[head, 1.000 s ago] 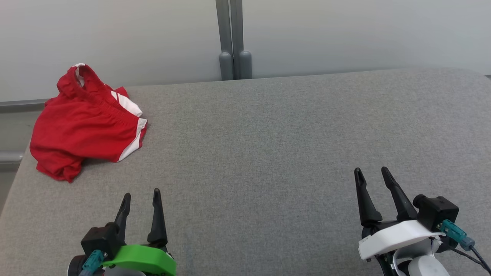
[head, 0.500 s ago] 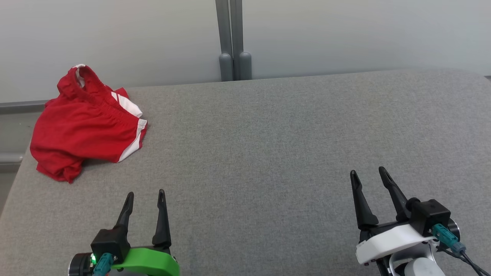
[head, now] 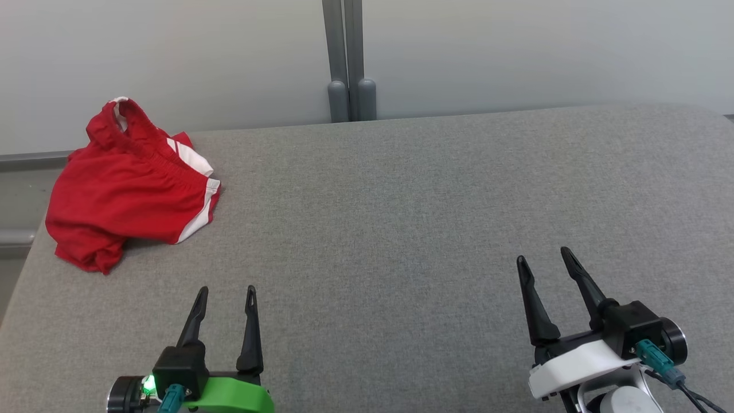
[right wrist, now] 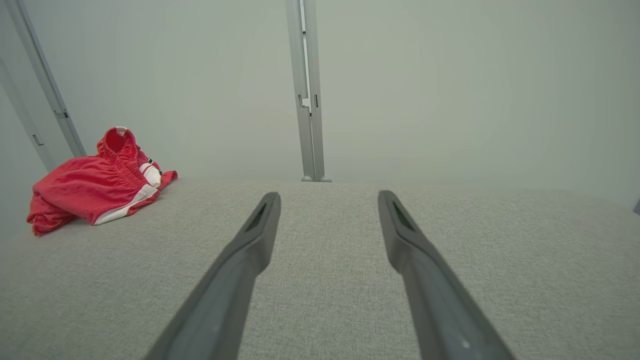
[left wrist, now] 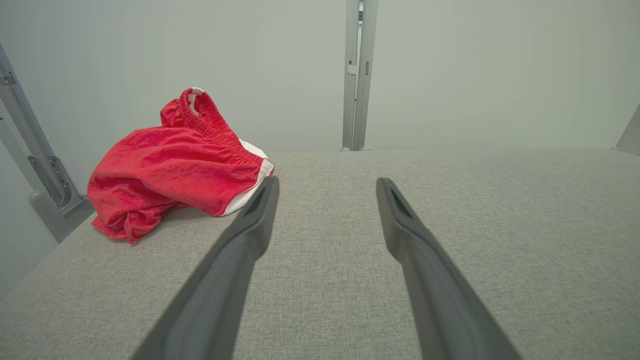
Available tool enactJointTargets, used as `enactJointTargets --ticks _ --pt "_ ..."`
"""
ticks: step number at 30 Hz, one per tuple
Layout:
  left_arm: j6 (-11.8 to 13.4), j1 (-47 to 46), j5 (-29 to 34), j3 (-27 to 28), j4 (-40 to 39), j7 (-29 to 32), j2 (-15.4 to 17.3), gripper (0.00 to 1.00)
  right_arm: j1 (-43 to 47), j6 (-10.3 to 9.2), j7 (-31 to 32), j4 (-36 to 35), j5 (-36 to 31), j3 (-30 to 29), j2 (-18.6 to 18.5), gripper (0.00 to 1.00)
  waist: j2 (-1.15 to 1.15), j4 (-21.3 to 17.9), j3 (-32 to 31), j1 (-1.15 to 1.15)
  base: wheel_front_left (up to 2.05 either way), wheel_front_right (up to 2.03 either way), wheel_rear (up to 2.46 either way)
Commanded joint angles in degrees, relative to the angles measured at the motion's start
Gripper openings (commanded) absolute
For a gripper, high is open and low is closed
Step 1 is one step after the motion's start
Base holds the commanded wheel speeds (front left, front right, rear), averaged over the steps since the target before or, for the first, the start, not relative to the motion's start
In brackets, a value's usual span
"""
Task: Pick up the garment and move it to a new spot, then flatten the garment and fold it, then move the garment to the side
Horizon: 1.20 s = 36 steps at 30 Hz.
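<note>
The garment (head: 126, 192) is a pair of red shorts with white side stripes, lying crumpled at the far left corner of the grey table (head: 401, 218). Its elastic waistband stands up at the back. My left gripper (head: 226, 291) is open near the front edge, well short of the garment and a little to its right. Over the front right, my right gripper (head: 543, 256) is open too, nothing between its fingers. In the left wrist view the garment (left wrist: 175, 170) lies ahead to the left of the open gripper (left wrist: 326, 182). The right wrist view has the garment (right wrist: 90, 187) far to the left of that gripper (right wrist: 327, 196).
A pale wall runs behind the table, with a grey double post (head: 347, 57) at its middle. The table's left edge (head: 20, 287) drops off just beside the garment. A metal rail (left wrist: 35, 165) stands left of the table.
Both grippers have shifted slightly: the left one moved right and back toward the front edge, the right one moved a little left. The garment has not moved.
</note>
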Motion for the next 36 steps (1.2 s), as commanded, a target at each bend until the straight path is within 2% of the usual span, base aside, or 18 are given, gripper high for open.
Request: enactJointTargets --ticks 1,25,31,36 --pt "0.24 0.74 -0.01 0.02 0.08 -0.09 0.38 1.0 0.74 0.02 -0.23 -0.24 -0.38 0.03 -0.24 1.0 0.0 0.01 0.0 0.0 0.0 0.0 0.0" --pt "0.09 0.32 -0.5 -0.12 0.7 -0.09 0.37 1.0 1.25 0.02 -0.22 -0.27 0.24 -0.52 -0.22 1.0 0.0 1.05 -0.14 0.0 0.0 0.0 0.0" --pt "0.3 -0.13 -0.41 -0.45 0.21 -0.08 0.37 1.0 1.78 0.02 -0.21 -0.68 0.46 -1.11 -0.2 1.0 0.0 5.99 -0.21 0.0 0.0 0.0 0.0" --pt "0.09 -0.3 0.35 -0.26 0.05 -0.07 0.36 1.0 2.04 0.02 -0.21 -0.85 0.99 -1.16 -0.2 1.0 0.0 13.17 -0.41 0.0 0.0 0.0 0.0"
